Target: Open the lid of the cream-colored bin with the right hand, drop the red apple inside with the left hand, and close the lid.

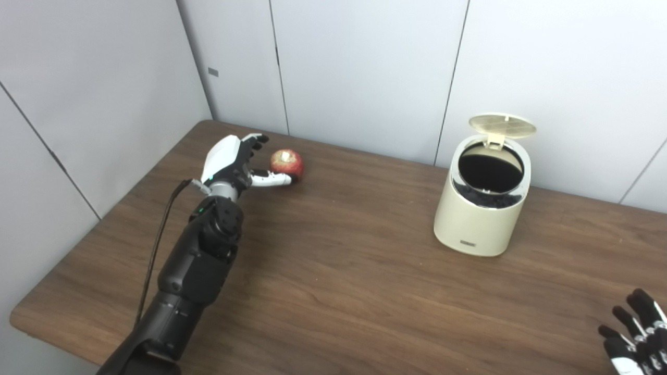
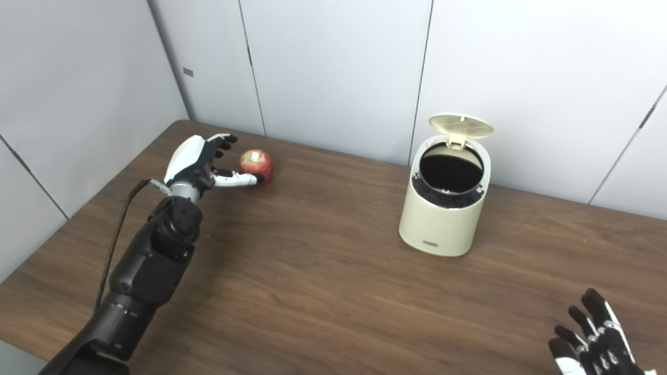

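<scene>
A red apple (image 1: 286,163) rests on the wooden table (image 1: 333,271) at the far left. My left hand (image 1: 234,161) is right beside it, open, with the thumb stretched along the apple's near side and the fingers spread just left of it. The cream-colored bin (image 1: 482,208) stands upright at the right of the table. Its round lid (image 1: 502,125) is tipped up at the back, showing the dark inside. My right hand (image 1: 638,333) is low at the bottom right corner, fingers spread and holding nothing, well away from the bin.
Grey wall panels (image 1: 365,67) close in behind and to the left of the table. A black cable (image 1: 156,245) runs along my left forearm. The table's front left edge (image 1: 47,328) is near my left arm.
</scene>
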You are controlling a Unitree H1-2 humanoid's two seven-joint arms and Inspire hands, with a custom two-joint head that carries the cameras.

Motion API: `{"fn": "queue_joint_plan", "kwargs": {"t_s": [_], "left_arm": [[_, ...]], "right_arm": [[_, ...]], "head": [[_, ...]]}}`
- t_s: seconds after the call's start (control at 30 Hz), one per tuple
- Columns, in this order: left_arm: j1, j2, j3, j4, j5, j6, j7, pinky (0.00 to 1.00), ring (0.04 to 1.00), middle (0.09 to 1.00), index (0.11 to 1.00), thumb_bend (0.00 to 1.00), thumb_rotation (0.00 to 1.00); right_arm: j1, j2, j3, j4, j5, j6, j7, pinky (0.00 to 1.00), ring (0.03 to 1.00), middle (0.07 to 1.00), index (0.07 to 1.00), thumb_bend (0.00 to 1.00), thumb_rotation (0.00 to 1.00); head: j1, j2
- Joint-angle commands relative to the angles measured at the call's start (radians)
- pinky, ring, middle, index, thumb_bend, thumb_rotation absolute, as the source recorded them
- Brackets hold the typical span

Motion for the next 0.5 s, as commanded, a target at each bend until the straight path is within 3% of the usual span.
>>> {"fn": "queue_joint_plan", "kwargs": {"t_s": [0.0,0.23,0.47], "left_arm": [[-0.066,0.055,-0.012,0.017,0.033,-0.021,0.028,0.67,0.826,0.854,0.874,0.96,0.33],[-0.135,0.085,-0.049,0.131,0.001,-0.062,0.009,0.73,0.857,0.87,0.897,0.95,0.31],[-0.189,0.131,-0.121,0.199,0.017,-0.058,-0.037,0.64,0.79,0.848,0.878,0.93,0.24]], "right_arm": [[0.005,-0.012,0.003,-0.032,-0.008,-0.024,-0.008,0.75,0.893,0.941,0.926,0.57,0.5],[0.002,0.0,0.002,-0.028,0.026,-0.014,-0.003,0.76,0.898,0.942,0.92,0.55,0.45],[0.007,0.005,0.006,-0.041,0.036,0.002,-0.012,0.79,0.905,0.939,0.918,0.58,0.46]], "head": [[-0.002,0.003],[-0.01,0.004],[-0.017,0.006]]}}
